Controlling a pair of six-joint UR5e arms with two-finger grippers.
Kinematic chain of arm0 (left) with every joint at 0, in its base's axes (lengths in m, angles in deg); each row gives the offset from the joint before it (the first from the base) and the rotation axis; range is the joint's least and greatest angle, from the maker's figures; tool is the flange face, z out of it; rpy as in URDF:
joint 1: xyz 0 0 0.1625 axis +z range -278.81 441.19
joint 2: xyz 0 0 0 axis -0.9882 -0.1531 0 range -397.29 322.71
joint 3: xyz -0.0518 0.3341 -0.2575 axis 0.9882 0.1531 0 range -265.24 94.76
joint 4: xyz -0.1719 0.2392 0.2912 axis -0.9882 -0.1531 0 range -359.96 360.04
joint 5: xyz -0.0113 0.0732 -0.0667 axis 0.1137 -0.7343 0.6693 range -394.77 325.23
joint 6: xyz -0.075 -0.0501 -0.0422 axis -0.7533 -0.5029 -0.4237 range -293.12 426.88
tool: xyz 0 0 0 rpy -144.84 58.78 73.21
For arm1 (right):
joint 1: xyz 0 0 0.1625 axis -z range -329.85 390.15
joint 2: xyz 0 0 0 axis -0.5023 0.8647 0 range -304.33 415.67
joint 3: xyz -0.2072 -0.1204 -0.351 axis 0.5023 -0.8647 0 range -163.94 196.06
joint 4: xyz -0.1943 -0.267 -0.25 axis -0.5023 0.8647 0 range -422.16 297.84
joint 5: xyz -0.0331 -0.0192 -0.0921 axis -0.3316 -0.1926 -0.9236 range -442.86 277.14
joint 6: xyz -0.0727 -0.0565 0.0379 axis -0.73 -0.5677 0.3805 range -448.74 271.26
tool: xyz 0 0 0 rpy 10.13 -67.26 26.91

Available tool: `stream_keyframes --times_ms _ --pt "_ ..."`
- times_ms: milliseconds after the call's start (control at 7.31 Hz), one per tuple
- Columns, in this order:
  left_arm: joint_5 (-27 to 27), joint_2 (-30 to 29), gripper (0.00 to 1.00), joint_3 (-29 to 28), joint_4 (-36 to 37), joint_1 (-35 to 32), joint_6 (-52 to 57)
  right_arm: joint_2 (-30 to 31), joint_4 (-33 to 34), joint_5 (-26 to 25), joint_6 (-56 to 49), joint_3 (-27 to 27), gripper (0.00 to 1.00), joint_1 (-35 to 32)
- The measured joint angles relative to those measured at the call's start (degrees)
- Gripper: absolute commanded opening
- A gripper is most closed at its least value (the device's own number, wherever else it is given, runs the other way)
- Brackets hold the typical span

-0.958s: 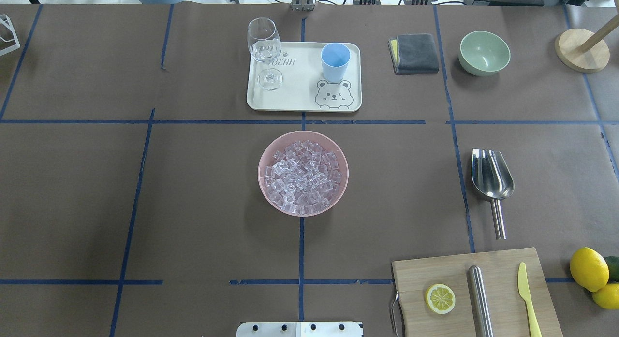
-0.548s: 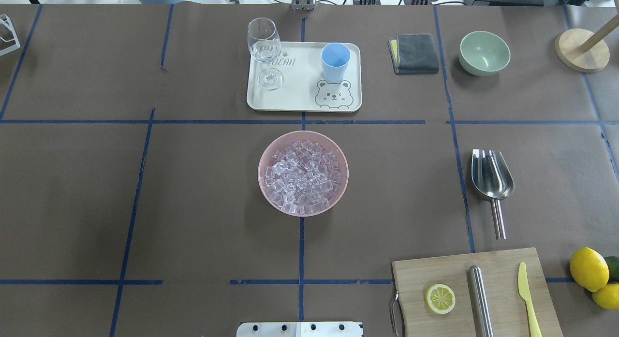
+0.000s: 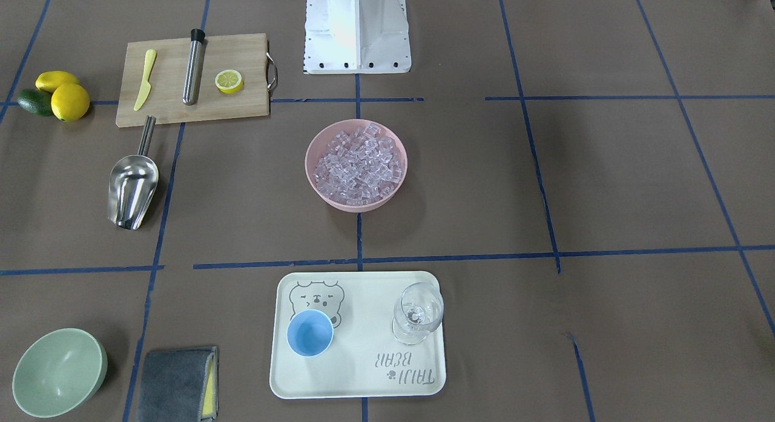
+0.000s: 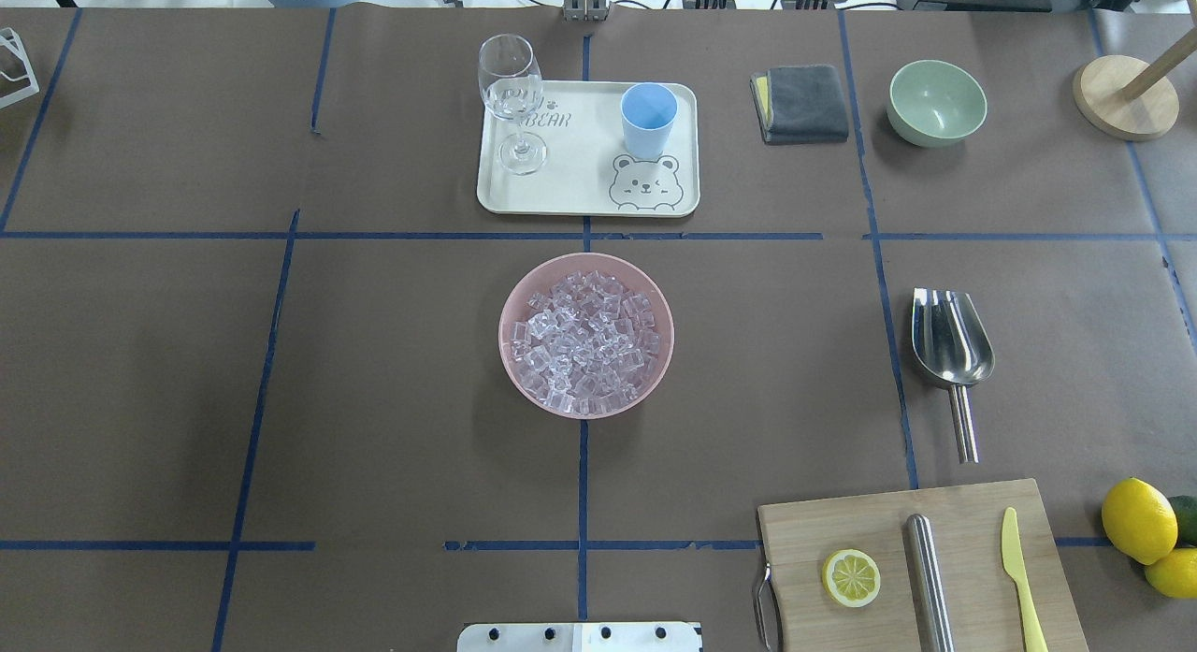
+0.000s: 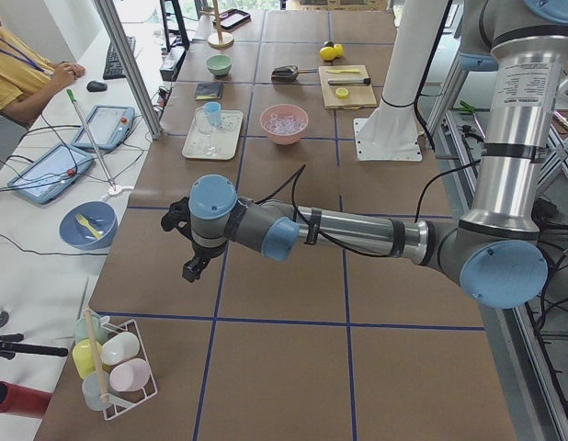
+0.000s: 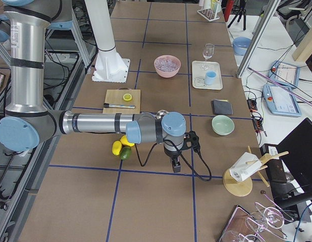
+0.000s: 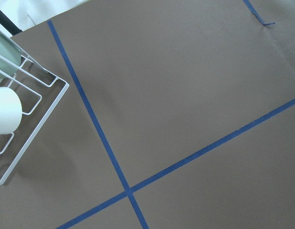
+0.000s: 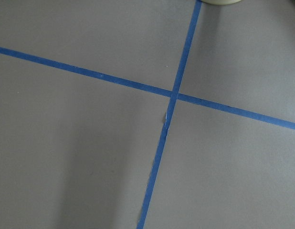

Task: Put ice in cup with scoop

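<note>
ice sits heaped in the pink bowl; scoop lies untouched on the robot's right; left gripper and right gripper hang far off, both wide open; the scoop's thin handle could roll away when pinched

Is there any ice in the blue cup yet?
No: in the front-facing view the cup shows only its bare blue inside, and the ice sits heaped in the pink bowl.

The left arm and right arm consist of silver tubes, grey joint housings with light-blue round caps and black cables, on a white pedestal with bolt holes.
</note>
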Motion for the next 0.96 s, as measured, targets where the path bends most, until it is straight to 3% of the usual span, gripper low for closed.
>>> stream_keyframes --times_ms 411,684,958 --pt "0.04 0.0 1.0 0.39 -10.34 4.27 -2.83 -2.19 -0.1 -0.19 3.35 -0.08 1.0 2.49" --pt "-0.41 -0.22 1.0 0.28 -23.96 11.86 -4.19 -2.49 -0.14 -0.2 4.61 0.08 1.0 3.2" --pt "-0.71 -2.14 1.0 0.27 -32.86 20.63 -3.77 -2.54 -0.15 -0.22 4.81 0.22 1.0 3.28"
